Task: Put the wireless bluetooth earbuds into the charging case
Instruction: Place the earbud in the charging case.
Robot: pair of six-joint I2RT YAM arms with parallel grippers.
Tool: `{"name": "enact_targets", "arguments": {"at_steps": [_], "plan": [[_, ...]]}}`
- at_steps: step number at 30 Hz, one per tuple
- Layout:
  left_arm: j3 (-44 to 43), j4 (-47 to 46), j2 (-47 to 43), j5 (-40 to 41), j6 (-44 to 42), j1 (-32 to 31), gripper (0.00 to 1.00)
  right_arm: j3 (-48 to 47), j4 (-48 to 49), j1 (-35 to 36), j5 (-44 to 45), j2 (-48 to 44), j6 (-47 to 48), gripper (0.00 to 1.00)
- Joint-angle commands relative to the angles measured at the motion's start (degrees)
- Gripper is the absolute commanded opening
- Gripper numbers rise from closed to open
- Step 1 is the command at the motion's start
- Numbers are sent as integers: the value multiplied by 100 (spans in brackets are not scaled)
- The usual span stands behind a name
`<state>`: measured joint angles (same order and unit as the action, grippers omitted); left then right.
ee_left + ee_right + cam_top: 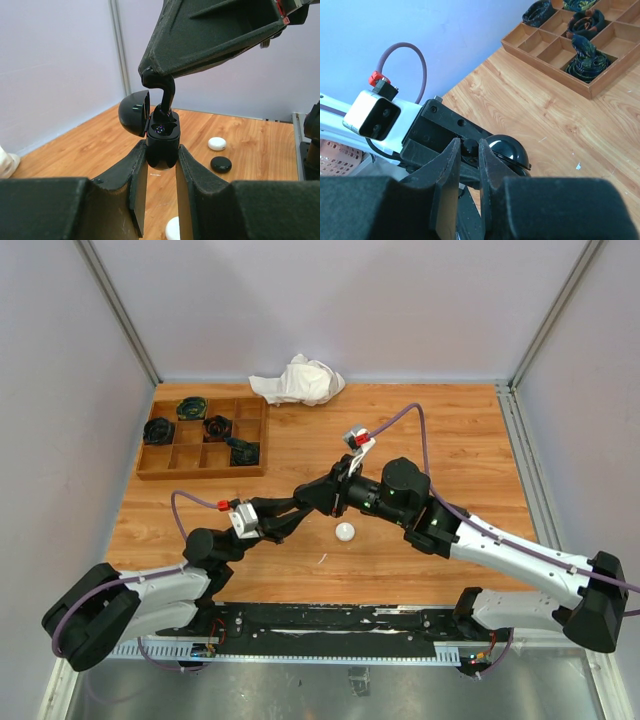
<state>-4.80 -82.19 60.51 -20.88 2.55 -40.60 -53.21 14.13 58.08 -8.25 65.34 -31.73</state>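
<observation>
My left gripper [161, 156] is shut on a black charging case [162, 145], held upright above the table with its lid [134, 113] swung open to the left. My right gripper [469, 148] comes down from above and is shut on a black earbud [165, 100] whose stem points into the case's open top. In the right wrist view the earbud [470, 146] sits between the fingertips beside the glossy lid [507, 150]. In the top view the left gripper [296, 510] and right gripper [318, 496] meet at mid table. No white earbuds are visible.
A white puck case [216, 143] and a black puck case [220, 164] lie on the wooden table; another white round case [345, 531] lies below the grippers. A wooden divided tray [252, 445] with dark coiled items stands back left. A white cloth [298, 380] lies at the back.
</observation>
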Motion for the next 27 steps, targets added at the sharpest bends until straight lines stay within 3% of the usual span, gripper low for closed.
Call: {"name": "enact_targets", "arguments": {"at_steps": [1,27], "plan": [[-100,-236,-141,13,-133,-45,0,39,313,-60,137,-158,-98,13],[-179,-381,-136,221,129,-45,0,228,544,-56,-22,13,-375,12]]}}
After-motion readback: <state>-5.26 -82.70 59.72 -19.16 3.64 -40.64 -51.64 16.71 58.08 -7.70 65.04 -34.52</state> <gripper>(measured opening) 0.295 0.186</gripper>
